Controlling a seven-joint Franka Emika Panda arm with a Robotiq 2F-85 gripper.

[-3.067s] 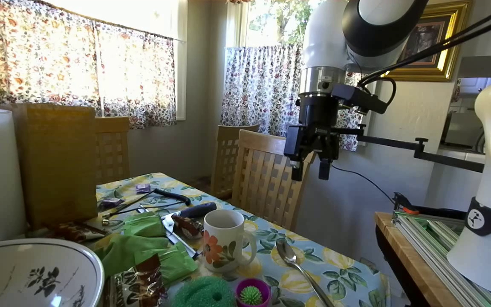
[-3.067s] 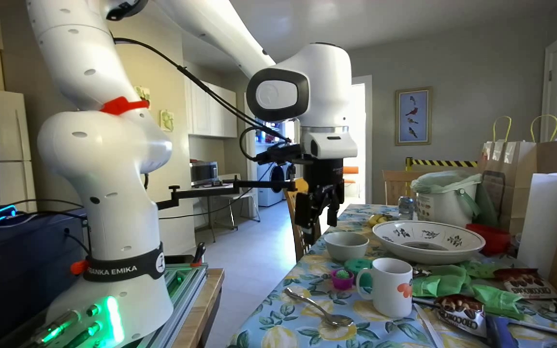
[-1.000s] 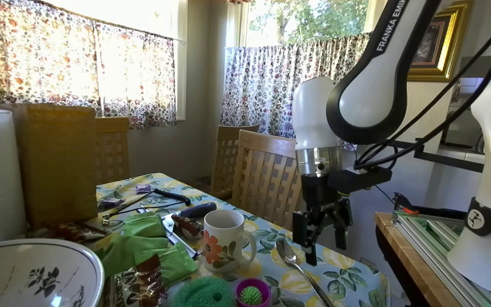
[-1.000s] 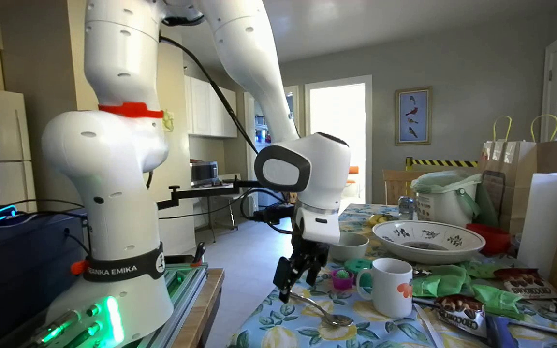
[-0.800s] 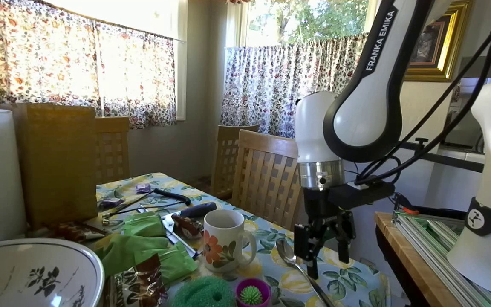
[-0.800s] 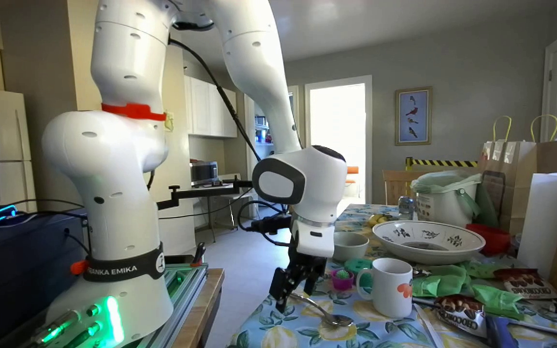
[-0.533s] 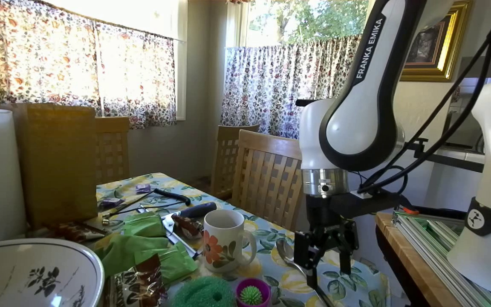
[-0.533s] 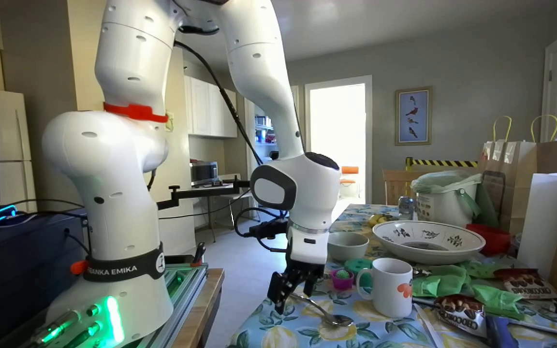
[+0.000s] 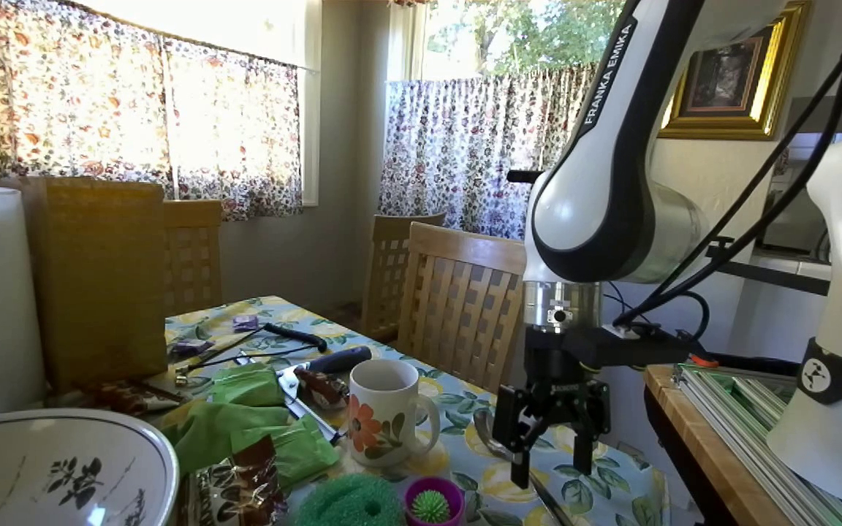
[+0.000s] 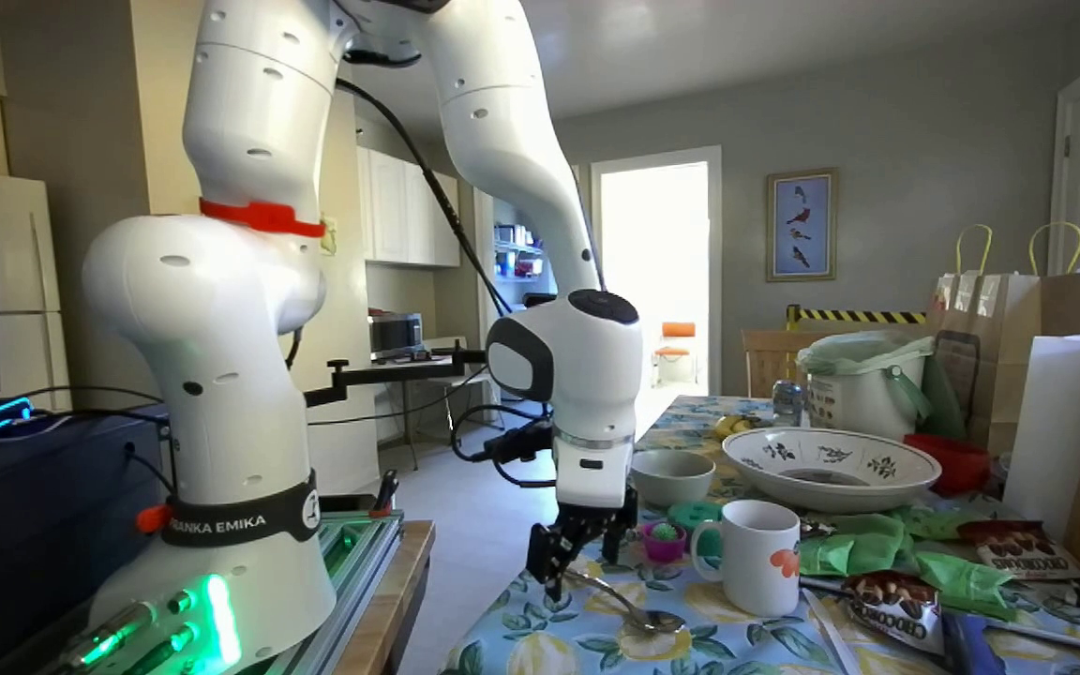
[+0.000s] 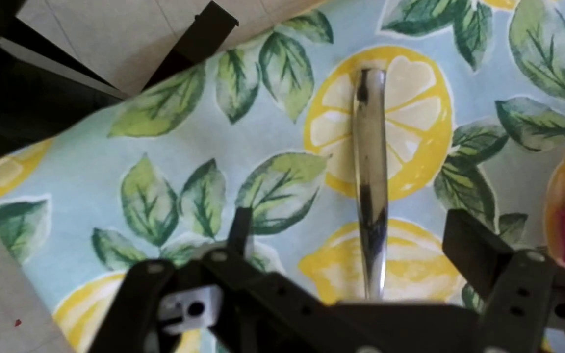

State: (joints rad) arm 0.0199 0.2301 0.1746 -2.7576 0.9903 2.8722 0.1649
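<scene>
The claw [image 9: 552, 470] has come down from high up and now hangs wide above the spoon [image 11: 372, 181], seemingly lined up across it yet gripping nothing; the spoon lies unmoved on the tabletop [image 10: 540, 647] near the flowered mug [image 9: 383, 416]

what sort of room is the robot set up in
Probably a home's dining area near a kitchen: a lemon-print tablecloth, a wooden chair beside it, and white wall cabinets in the background.
</scene>
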